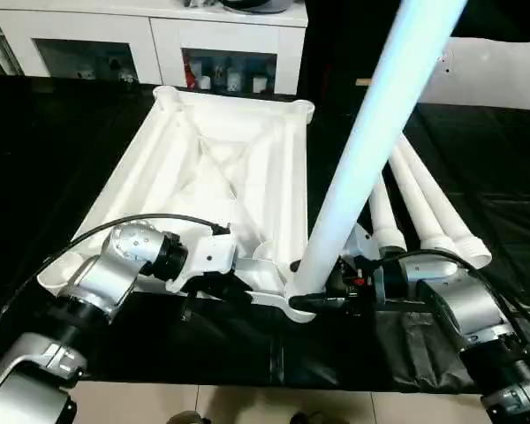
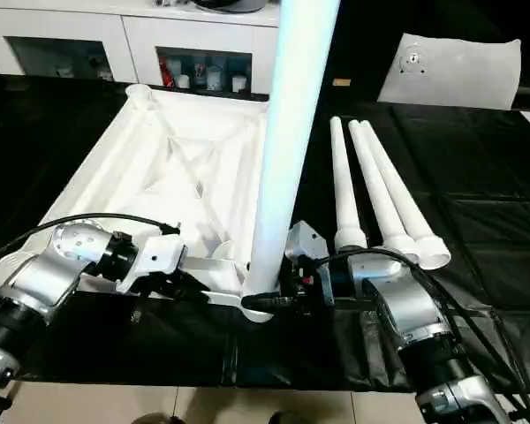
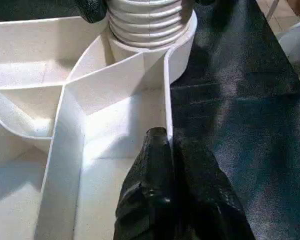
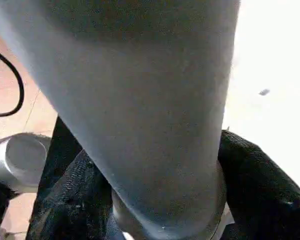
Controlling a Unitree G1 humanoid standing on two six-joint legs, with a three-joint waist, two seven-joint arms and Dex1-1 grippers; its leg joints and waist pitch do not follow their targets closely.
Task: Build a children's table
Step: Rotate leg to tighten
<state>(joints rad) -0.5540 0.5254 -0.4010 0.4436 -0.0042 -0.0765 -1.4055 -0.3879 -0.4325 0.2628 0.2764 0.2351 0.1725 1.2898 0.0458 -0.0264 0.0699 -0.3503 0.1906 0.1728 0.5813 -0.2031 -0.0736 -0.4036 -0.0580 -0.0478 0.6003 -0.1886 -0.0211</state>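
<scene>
Left eye view: table top (image 1: 221, 168) lies ribs-up at frame centre on black counter (image 1: 62, 159). Left claw (image 3: 167, 150) pinches rim to steady it. Right claw (image 2: 278, 287) hugs upright leg (image 2: 287, 132) in lower-centre socket for screwing. Three spare legs (image 2: 380, 194) wait at right.

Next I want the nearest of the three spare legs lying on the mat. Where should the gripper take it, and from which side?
Grip the nearest spare leg on its slim shaft just above the flared end, coming straight down: it lies flat with its neighbours close beside it, so only the top is free.
</scene>
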